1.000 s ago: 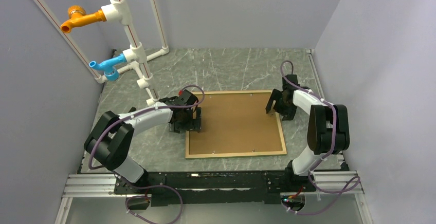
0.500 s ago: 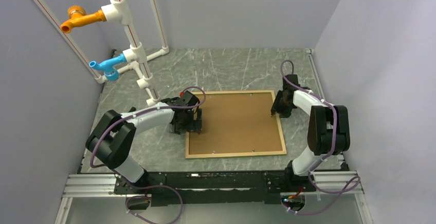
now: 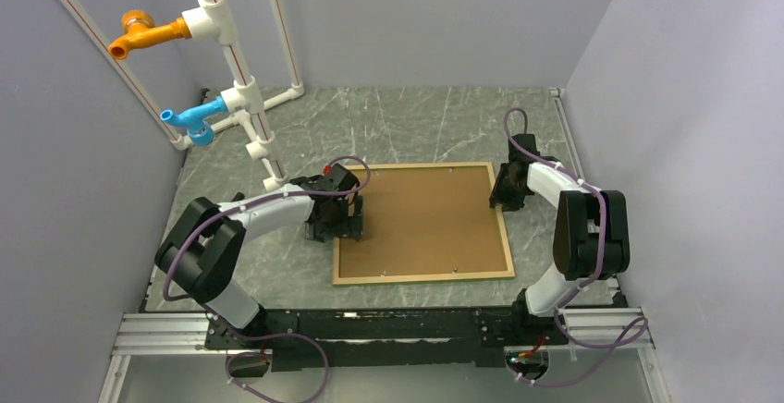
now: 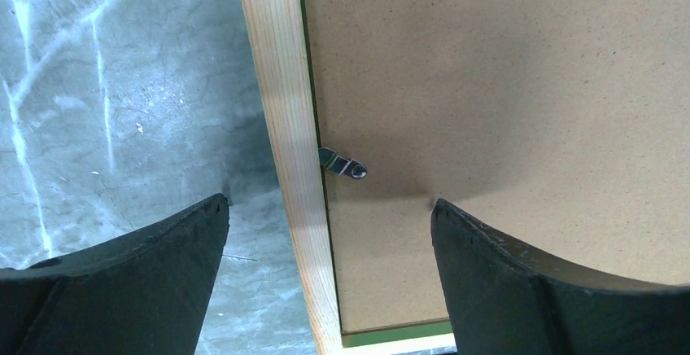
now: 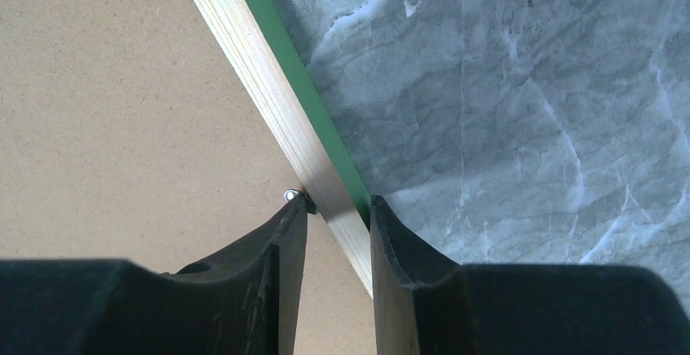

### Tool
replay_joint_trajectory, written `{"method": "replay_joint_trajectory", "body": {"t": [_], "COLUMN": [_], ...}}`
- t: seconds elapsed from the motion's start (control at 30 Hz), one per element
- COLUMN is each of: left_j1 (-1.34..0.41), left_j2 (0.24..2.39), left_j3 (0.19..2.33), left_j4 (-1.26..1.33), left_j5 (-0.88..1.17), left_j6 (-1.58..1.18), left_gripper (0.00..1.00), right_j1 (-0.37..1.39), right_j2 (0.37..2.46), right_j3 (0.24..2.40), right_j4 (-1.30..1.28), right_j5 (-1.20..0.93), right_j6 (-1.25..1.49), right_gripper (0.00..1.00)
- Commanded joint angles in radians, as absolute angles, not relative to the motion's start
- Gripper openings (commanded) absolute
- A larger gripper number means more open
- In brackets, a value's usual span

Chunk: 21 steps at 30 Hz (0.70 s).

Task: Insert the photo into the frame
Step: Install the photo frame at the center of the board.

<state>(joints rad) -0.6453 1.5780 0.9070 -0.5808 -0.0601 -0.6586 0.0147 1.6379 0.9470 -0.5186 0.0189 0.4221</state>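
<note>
The frame (image 3: 423, 276) lies flat on the table with its pale wood face up, and the brown backing board (image 3: 421, 218) fills it. The photo is not in view. My left gripper (image 3: 344, 223) is open, its jaws straddling the frame's left rail (image 4: 285, 127) beside a small metal clip (image 4: 343, 165). My right gripper (image 3: 499, 201) is shut on the frame's right rail (image 5: 260, 78), one finger on the backing board (image 5: 122, 111) side by a clip (image 5: 290, 195), the other on the green outer edge.
A white pipe rack (image 3: 236, 89) with an orange fitting (image 3: 139, 35) and a blue fitting (image 3: 189, 118) stands at the back left. Grey walls close in the marbled table (image 3: 416, 121) on three sides.
My right gripper has closed on the frame's right rail. The left arm has hardly moved.
</note>
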Motion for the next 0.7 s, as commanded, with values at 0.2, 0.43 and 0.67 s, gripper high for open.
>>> {"method": "replay_joint_trajectory", "body": {"t": [0.2,0.43,0.67], "left_j1": [-0.653,-0.664,-0.680], "left_j2": [1.559,1.495,1.452], "left_j3": [0.899,0.878,0.826], "left_j4": [-0.587,-0.575,-0.550], "left_j5": [-0.088,-0.105,-0.079], "left_j6": [-0.673,-0.649,-0.640], "left_gripper": [0.96,0.97,0.94], "right_j1": [0.031,0.031,0.023], "right_j2": [1.640,1.626,1.548], "right_j3": [0.927,0.945,0.890], "right_j4": [-0.518,-0.537,-0.561], "right_j5": [0.014,0.005,-0.063], "right_j6": [0.431,0.417,0.434], "right_gripper": [0.00,0.18,0.73]}}
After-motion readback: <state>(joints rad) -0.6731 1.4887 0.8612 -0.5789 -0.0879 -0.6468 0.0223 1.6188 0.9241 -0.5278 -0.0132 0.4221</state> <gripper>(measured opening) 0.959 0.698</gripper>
